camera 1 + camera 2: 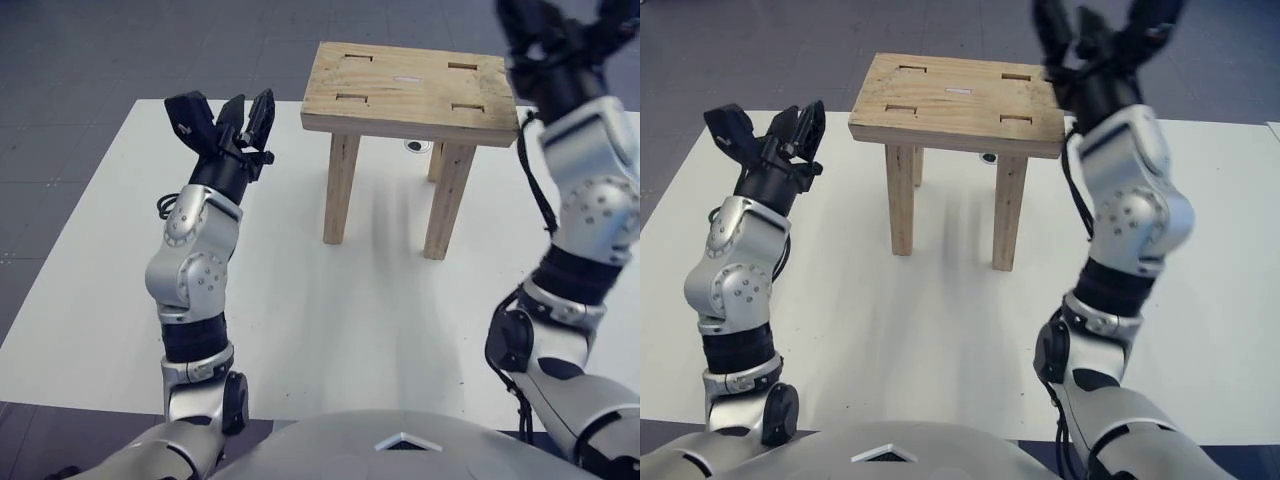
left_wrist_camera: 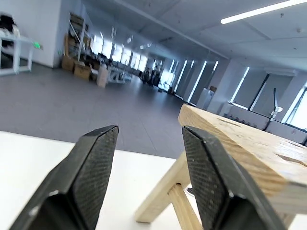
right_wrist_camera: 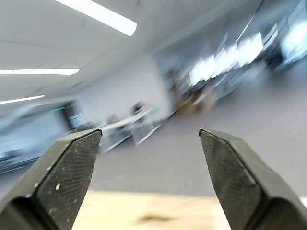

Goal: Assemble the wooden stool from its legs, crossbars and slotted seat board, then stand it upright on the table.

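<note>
Four slots (image 1: pixel 352 97) atop upright stool (image 1: pixel 412 100)

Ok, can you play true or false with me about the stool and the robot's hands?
1. The stool stands upright on the table. True.
2. The left gripper holds a stool leg. False: it is open and empty, to the stool's left.
3. The seat board shows four slots. True.
4. The right gripper is shut. False: it is open with nothing in it.
</note>
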